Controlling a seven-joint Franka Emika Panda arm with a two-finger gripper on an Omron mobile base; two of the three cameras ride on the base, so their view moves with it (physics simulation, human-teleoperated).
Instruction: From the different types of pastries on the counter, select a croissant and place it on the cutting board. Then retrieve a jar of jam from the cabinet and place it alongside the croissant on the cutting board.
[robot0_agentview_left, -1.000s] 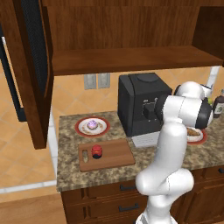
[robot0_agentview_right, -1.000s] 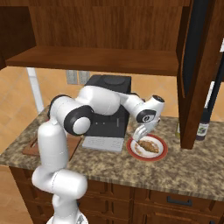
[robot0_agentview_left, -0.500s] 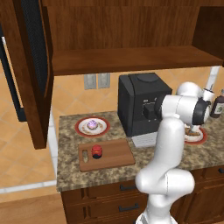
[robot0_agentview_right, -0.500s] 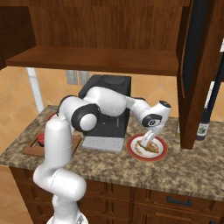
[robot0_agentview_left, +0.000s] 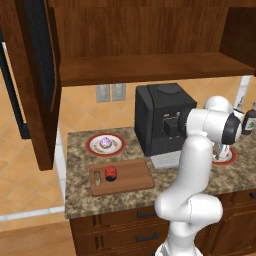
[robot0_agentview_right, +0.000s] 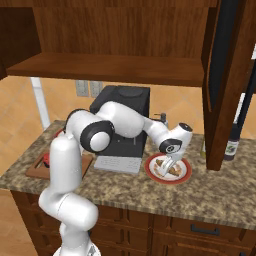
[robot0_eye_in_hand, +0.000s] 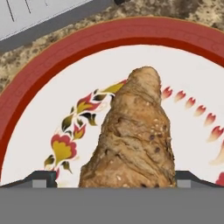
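Granite counter (robot0_agentview_right: 210, 192) carried a red-rimmed plate (robot0_agentview_right: 186, 173) holding the croissant (robot0_eye_in_hand: 133, 140). Over the last second your gripper (robot0_agentview_right: 165, 169) descended onto it, jaws spread wide either side, not yet clamped. You were positioned to close. Jam jar (robot0_agentview_left: 111, 173) already sat on the cutting board (robot0_agentview_left: 131, 176).

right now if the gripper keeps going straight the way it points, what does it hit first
The croissant. The open gripper points down at it, one fingertip on each side, so the pastry lies right between them on the red-rimmed plate. The gap left looks small, though depth is hard to judge.
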